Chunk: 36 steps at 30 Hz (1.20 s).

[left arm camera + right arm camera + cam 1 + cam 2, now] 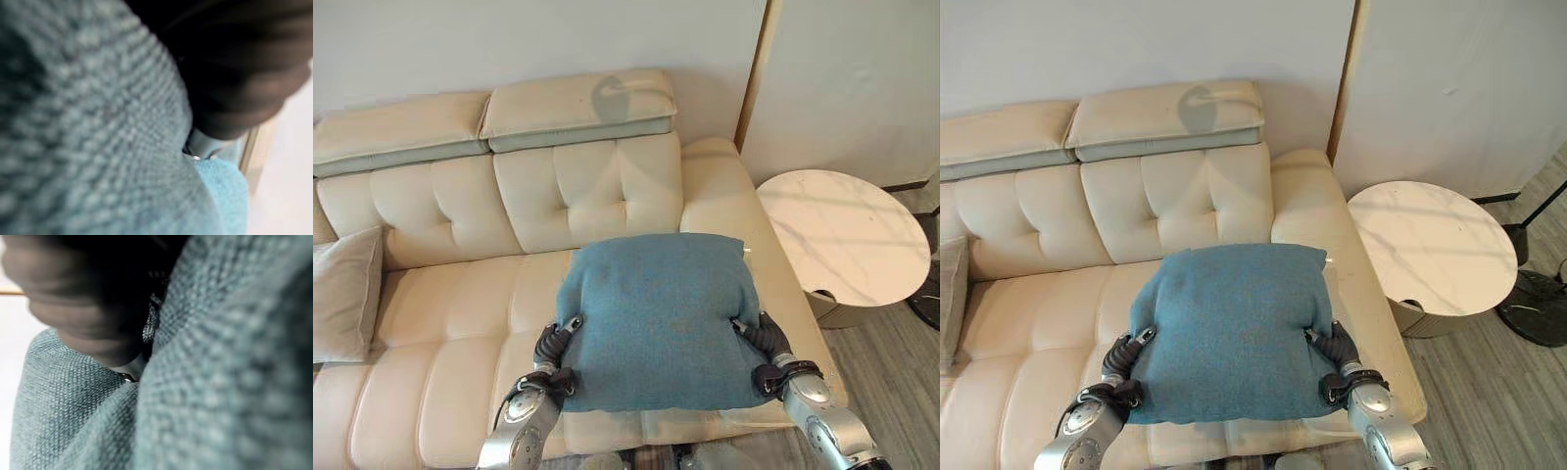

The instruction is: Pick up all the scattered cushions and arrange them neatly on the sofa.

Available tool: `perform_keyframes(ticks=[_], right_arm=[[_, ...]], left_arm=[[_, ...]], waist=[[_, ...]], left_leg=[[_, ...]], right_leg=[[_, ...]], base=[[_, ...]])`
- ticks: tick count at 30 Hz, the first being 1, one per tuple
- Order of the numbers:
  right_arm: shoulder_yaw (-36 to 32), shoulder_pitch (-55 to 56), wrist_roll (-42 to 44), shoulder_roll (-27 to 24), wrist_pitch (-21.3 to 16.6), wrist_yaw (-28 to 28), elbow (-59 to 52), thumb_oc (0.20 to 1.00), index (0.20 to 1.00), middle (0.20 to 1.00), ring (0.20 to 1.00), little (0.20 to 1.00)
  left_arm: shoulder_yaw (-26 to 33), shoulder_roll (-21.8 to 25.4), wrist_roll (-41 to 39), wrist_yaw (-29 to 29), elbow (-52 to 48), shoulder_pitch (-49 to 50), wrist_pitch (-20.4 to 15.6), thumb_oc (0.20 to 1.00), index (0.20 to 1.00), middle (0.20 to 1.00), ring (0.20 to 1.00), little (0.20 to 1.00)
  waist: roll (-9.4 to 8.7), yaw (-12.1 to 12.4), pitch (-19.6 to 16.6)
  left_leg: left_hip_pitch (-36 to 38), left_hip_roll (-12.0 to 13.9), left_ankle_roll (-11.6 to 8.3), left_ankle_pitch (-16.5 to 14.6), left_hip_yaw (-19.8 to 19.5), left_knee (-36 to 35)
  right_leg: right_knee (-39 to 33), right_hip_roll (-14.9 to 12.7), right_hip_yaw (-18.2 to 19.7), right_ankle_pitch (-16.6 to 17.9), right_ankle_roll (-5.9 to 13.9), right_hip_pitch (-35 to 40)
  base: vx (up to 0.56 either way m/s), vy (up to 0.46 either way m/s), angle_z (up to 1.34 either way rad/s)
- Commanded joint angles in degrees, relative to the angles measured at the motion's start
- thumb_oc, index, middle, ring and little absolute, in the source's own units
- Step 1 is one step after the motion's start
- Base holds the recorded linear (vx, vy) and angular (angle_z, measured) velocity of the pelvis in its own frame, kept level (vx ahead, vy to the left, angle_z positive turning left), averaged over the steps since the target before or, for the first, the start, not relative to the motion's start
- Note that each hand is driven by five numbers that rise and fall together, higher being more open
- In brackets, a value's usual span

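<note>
A blue cushion (656,318) is held over the sofa (450,323) seat, near its right end, squeezed between the left hand (553,345) and the right hand (766,345). The fingers of both are buried in the fabric, so their closure cannot be told. The cushion is judged light, soft and yielding, its knit not slippery; it is best taken at opposite edges. No writing or label is seen. A grey cushion (342,294) leans at the sofa's left end.

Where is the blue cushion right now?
The blue cushion is in the middle of the head views, held between the left hand and right hand, above the sofa seat's right end, near the round table.
</note>
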Motion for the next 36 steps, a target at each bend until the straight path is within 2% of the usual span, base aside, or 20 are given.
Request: perform_keyframes(ticks=[1, 5, 8, 9, 10, 12, 14, 16, 21, 22, 23, 26, 27, 30, 31, 32, 34, 36], right_arm=[[2.58, -3.96, -0.09, 4.06, -4.31, 2.28, -5.41, 0.2, 0.2, 0.2, 0.2, 0.2], [4.24, -8.56, -1.21, 5.93, -5.45, -0.04, -3.55, 0.2, 0.2, 0.2, 0.2, 0.2], [6.54, -17.32, -2.11, 7.21, -7.38, -4.1, -0.87, 0.2, 0.2, 0.2, 0.2, 0.2], [8.21, -26.76, -2.9, 8.29, -9.08, -8.45, 1.84, 0.2, 0.2, 0.2, 0.2, 0.2], [8.16, -27.06, -2.88, 8.31, -9.16, -8.45, 2.02, 0.2, 0.2, 0.2, 0.2, 0.2], [9.26, -38.84, -3.77, 8.18, -10.61, -13.57, 6.09, 0.2, 0.2, 0.2, 0.2, 0.2], [9.39, -50.38, -5.37, 6.97, -12.22, -18.77, 9.86, 0.2, 0.2, 0.2, 0.2, 0.2], [9.06, -56.29, -6.65, 6.51, -12.61, -21.44, 12.36, 0.2, 0.2, 0.2, 0.2, 0.2], [10.48, -70.0, -10.89, 4.85, -14.25, -27.8, 20.58, 0.2, 0.2, 0.2, 0.2, 0.2], [11.09, -72.15, -12.08, 3.67, -13.9, -28.8, 22.39, 0.2, 0.2, 0.2, 0.2, 0.2], [12.26, -76.61, -14.39, 1.57, -13.77, -30.53, 25.79, 0.2, 0.2, 0.2, 0.2, 0.2], [13.57, -80.78, -17.42, -0.67, -13.5, -32.98, 29.49, 0.2, 0.2, 0.2, 0.2, 0.2], [16.21, -85.33, -22.94, -3.18, -12.86, -36.24, 32.55, 0.2, 0.2, 0.2, 0.2, 0.2], [18.74, -88.69, -28.0, -6.01, -11.86, -38.8, 34.77, 0.2, 0.2, 0.2, 0.2, 0.2], [20.37, -91.19, -30.19, -7.17, -11.18, -40.76, 36.16, 0.2, 0.2, 0.2, 0.2, 0.2], [24.2, -95.3, -35.37, -10.16, -9.83, -43.88, 37.55, 0.2, 0.2, 0.2, 0.2, 0.2], [25.63, -96.61, -36.57, -11.05, -9.68, -43.83, 38.4, 0.2, 0.2, 0.2, 0.2, 0.2], [31.74, -101.16, -40.46, -13.74, -7.78, -44.72, 41.99, 0.2, 0.2, 0.2, 0.2, 0.2]], left_arm=[[-1.84, -0.78, 4.05, -2.18, -4.34, -3.98, -4.46, 0.2, 0.2, 0.2, 0.2, 0.2], [-0.68, 0.42, 9.24, 0.83, -2.92, -7.2, -5.97, 0.2, 0.2, 0.2, 0.2, 0.2], [-2.0, 1.89, 12.32, 4.91, 0.87, -15.4, -8.05, 0.2, 0.2, 0.2, 0.2, 0.2], [-4.33, 3.24, 13.85, 9.42, 4.37, -25.21, -10.03, 0.2, 0.2, 0.2, 0.2, 0.2], [-4.34, 3.26, 13.83, 9.44, 4.57, -25.53, -10.13, 0.2, 0.2, 0.2, 0.2, 0.2], [-7.07, 6.12, 15.67, 14.58, 8.67, -38.84, -12.4, 0.2, 0.2, 0.2, 0.2, 0.2], [-9.58, 8.9, 19.19, 19.74, 12.45, -51.03, -13.7, 0.2, 0.2, 0.2, 0.2, 0.2], [-10.54, 10.14, 21.99, 22.41, 15.12, -56.97, -14.0, 0.2, 0.2, 0.2, 0.2, 0.2], [-14.72, 13.17, 27.19, 27.9, 25.45, -73.04, -12.22, 0.2, 0.2, 0.2, 0.2, 0.2], [-15.71, 14.13, 27.88, 28.44, 27.62, -75.55, -11.61, 0.2, 0.2, 0.2, 0.2, 0.2], [-18.21, 15.67, 29.51, 29.44, 31.23, -81.03, -10.96, 0.2, 0.2, 0.2, 0.2, 0.2], [-20.84, 16.77, 31.26, 30.29, 35.44, -86.37, -10.43, 0.2, 0.2, 0.2, 0.2, 0.2], [-23.69, 17.48, 33.75, 32.17, 38.83, -91.78, -9.42, 0.2, 0.2, 0.2, 0.2, 0.2], [-25.97, 17.85, 36.57, 33.13, 41.06, -95.72, -8.61, 0.2, 0.2, 0.2, 0.2, 0.2], [-27.28, 17.72, 37.77, 34.22, 42.07, -98.18, -8.25, 0.2, 0.2, 0.2, 0.2, 0.2], [-30.09, 18.84, 41.42, 35.78, 43.92, -101.98, -6.44, 0.2, 0.2, 0.2, 0.2, 0.2], [-31.15, 19.03, 42.82, 35.7, 45.51, -103.36, -5.71, 0.2, 0.2, 0.2, 0.2, 0.2], [-36.09, 20.03, 46.13, 36.12, 49.31, -107.53, -3.99, 0.2, 0.2, 0.2, 0.2, 0.2]], waist=[[-1.8, 0.59, -3.85], [-2.52, 1.89, -4.31], [-3.16, 2.68, -3.08], [-3.36, 3.17, -0.39], [-3.37, 3.14, -0.31], [-3.15, 3.76, 3.91], [-2.97, 3.93, 7.21], [-3.16, 3.96, 7.48], [-3.38, 3.43, 8.31], [-3.37, 3.08, 8.54], [-3.21, 2.78, 9.09], [-2.98, 2.76, 9.45], [-2.67, 2.93, 10.06], [-2.43, 3.15, 10.18], [-2.25, 3.33, 10.11], [-1.96, 3.8, 10.05], [-1.97, 3.88, 9.85], [-2.04, 4.0, 9.23]], left_leg=[[-1.88, -0.12, -1.95, -1.19, 0.37, -0.21], [-1.26, -0.47, -1.54, -2.24, 0.53, -0.21], [-2.23, -0.81, -1.31, -2.44, 0.06, -0.21], [-5.03, -1.01, -1.2, -2.02, -0.49, -0.21], [-5.18, -1.01, -1.19, -1.96, -0.54, -0.21], [-10.43, -1.27, -1.14, -0.26, -1.15, 0.66], [-17.57, -1.63, -1.05, -0.67, -1.3, 6.49], [-23.5, -1.93, -0.94, -1.19, -1.02, 10.38], [-38.02, -2.54, -0.09, -2.86, -1.29, 19.53], [-39.9, -2.6, -0.01, -3.06, -1.18, 20.63], [-45.02, -2.57, 0.09, -3.86, -1.11, 24.03], [-50.38, -2.55, 0.24, -4.86, -1.22, 27.78], [-55.26, -2.6, 0.64, -5.53, -1.29, 31.3], [-58.71, -2.86, 0.67, -6.82, -1.76, 34.18], [-60.87, -3.04, 0.95, -7.31, -1.97, 35.63], [-64.12, -3.57, 1.61, -7.73, -2.22, 38.06], [-65.0, -3.79, 1.66, -8.44, -2.48, 38.81], [-67.48, -4.36, 1.93, -8.63, -2.98, 39.5]], right_leg=[[-0.06, -3.97, -4.46, -5.7, 5.16, 2.16], [-0.06, -4.88, -5.44, -6.19, 5.6, 3.09], [-0.06, -5.3, -6.22, -6.15, 5.77, 2.46], [1.3, -5.66, -6.87, -5.97, 5.76, -0.46], [1.55, -5.67, -6.91, -6.07, 5.76, -0.7], [6.24, -6.16, -7.09, -6.21, 5.78, -8.0], [11.4, -7.0, -6.87, -6.06, 5.78, -15.35], [15.22, -7.32, -6.32, -6.27, 5.81, -21.46], [24.31, -8.02, -4.34, -7.7, 5.91, -36.33], [25.16, -8.15, -4.07, -7.75, 6.07, -38.06], [27.81, -8.55, -3.57, -8.16, 6.18, -42.99], [31.12, -8.81, -3.13, -8.79, 6.27, -48.14], [34.51, -9.21, -2.98, -9.09, 6.31, -52.95], [37.55, -9.56, -2.87, -10.45, 6.49, -56.23], [39.29, -9.63, -2.74, -10.84, 6.61, -58.45], [41.59, -9.81, -2.5, -11.39, 6.45, -61.65], [42.3, -9.84, -2.35, -12.02, 6.48, -62.42], [43.32, -10.08, -2.34, -12.35, 6.45, -64.98]], base=[[0.08, 0.143, 0.06], [0.1, 0.138, 0.06], [-0.04, 0.109, 0.05], [-0.15, 0.096, 0.14], [-0.28, 0.086, 0.25], [-0.34, 0.078, 0.31], [-0.33, 0.106, 0.21], [-0.16, 0.112, 0.04], [-0.06, 0.08, 0.05], [-0.02, 0.078, 0.11], [0.0, 0.059, 0.04], [0.01, 0.056, 0.07], [0.02, 0.047, 0.08], [0.06, 0.023, 0.02], [0.09, 0.026, 0.06], [0.11, 0.018, 0.06], [0.08, 0.002, 0.03], [0.07, -0.007, 0.04]])
